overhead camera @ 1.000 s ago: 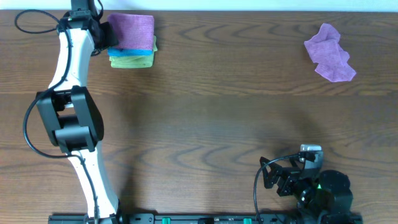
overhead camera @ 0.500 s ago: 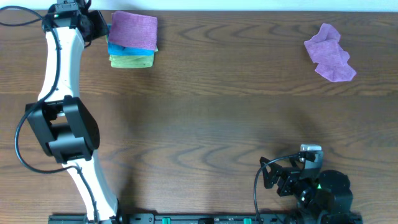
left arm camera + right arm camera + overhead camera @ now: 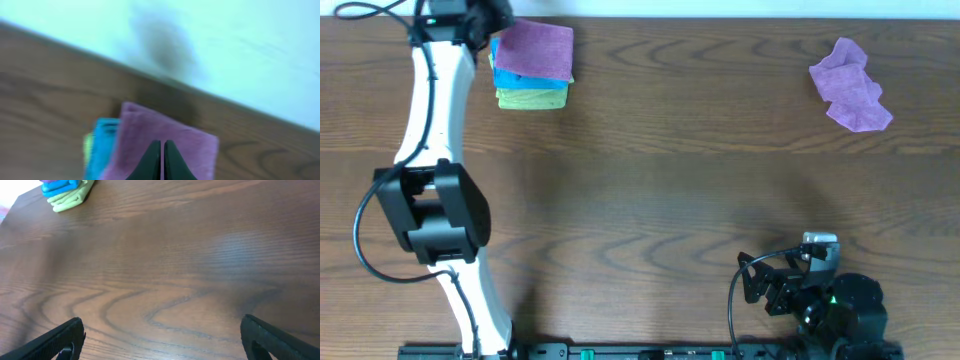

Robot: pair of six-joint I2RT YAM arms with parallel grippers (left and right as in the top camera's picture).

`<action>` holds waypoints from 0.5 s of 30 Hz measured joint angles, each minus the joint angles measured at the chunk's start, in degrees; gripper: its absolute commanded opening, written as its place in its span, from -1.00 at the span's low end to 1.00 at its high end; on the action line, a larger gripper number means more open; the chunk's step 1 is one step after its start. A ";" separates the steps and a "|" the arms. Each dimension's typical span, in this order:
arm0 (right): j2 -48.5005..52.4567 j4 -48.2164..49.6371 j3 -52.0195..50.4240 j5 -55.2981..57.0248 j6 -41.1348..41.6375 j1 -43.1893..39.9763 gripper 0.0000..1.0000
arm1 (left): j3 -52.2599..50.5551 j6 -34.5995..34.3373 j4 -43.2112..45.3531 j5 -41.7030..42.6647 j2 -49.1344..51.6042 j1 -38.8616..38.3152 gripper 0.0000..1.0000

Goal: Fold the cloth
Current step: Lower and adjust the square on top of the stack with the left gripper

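Observation:
The cloth (image 3: 533, 50) lies folded into a lilac-purple rectangle on top of a stack at the table's far left; in the left wrist view the cloth (image 3: 185, 145) fills the lower middle. My left gripper (image 3: 483, 17) hovers at the stack's far-left corner, and in its own view the left gripper (image 3: 163, 150) is shut, its dark fingers pressed together above the cloth with nothing between them. Near the front edge on the right, my right gripper (image 3: 788, 280) rests, and in its wrist view the right gripper (image 3: 165, 340) stands wide open over bare wood.
Under the cloth lie a blue folded cloth (image 3: 530, 82) and a yellow-green one (image 3: 532, 98). A second, crumpled purple cloth (image 3: 850, 85) sits at the far right. The table's back edge (image 3: 240, 107) runs just behind the stack.
The left gripper has closed from open and risen above the cloth, which stays on the stack. The left arm has swung slightly along the back edge. The right arm has not moved.

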 measured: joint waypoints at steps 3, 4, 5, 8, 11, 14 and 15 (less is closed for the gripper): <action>0.00 0.00 0.00 -0.02 0.00 0.00 0.99 | 0.00 -0.22 0.79 -0.92 0.35 -1.64 -0.89; 0.00 0.00 0.00 -0.02 0.00 0.00 0.98 | 0.02 -0.24 1.01 -1.11 0.70 -1.92 -0.89; 0.00 0.02 0.00 -0.02 0.00 0.00 0.98 | 0.13 -0.26 1.22 -1.33 1.31 -2.10 -0.89; 0.00 0.00 0.00 -0.02 0.00 0.00 0.98 | 0.31 -0.37 1.46 -1.86 3.61 -2.14 -0.89; 0.00 0.00 0.00 0.00 0.00 0.00 0.98 | 0.31 -0.81 1.60 -2.29 7.10 -2.01 -0.89; 0.00 0.00 0.00 -0.02 0.00 0.00 0.99 | 0.31 -1.40 1.62 -2.38 9.86 -1.99 -0.89; 0.00 0.00 0.00 -0.02 0.00 0.00 0.98 | 0.31 -1.55 1.62 -2.38 10.69 -1.99 -0.89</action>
